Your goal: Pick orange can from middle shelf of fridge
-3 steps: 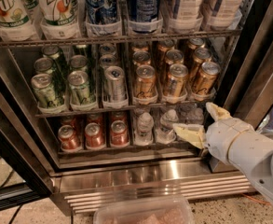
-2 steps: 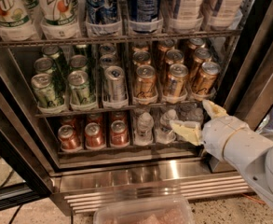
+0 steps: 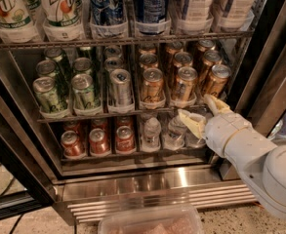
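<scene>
Now my gripper hangs just below the front right corner of the middle shelf, jaws spread and empty. I should rise to that surface, level with the front orange can second from the right, and straddle it squarely, clear of its neighbour.

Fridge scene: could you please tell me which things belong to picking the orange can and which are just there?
Job: orange cans, middle shelf, fridge, open claw just below that shelf's right end.
Just there: green cans, silver can, red cans, water bottles, tall bottles.
</scene>
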`<state>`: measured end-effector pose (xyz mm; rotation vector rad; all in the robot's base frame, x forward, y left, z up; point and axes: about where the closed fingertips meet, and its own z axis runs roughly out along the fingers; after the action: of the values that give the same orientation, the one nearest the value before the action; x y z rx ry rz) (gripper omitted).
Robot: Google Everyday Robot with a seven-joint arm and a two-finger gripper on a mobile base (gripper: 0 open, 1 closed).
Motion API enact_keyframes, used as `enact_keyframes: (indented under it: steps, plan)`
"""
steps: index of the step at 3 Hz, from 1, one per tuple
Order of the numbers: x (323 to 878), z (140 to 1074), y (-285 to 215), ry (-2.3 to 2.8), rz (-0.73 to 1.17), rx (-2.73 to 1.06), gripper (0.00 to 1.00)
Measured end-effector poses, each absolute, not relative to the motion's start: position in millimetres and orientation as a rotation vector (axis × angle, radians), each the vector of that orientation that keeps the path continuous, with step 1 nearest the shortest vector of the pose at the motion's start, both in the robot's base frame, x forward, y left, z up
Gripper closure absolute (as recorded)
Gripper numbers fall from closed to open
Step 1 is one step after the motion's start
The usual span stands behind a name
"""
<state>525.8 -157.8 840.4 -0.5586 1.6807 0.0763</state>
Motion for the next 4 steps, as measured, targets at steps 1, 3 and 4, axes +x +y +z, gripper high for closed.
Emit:
enact_keyframes:
  steps: [1, 3, 4]
  plan:
    - [536, 842, -158, 1.644, 0.072, -0.526, 0.5]
    - [553, 837, -163, 1.619, 0.054, -0.475, 0.48]
    - [561, 834, -164, 1.613, 0.047, -0.454, 0.46]
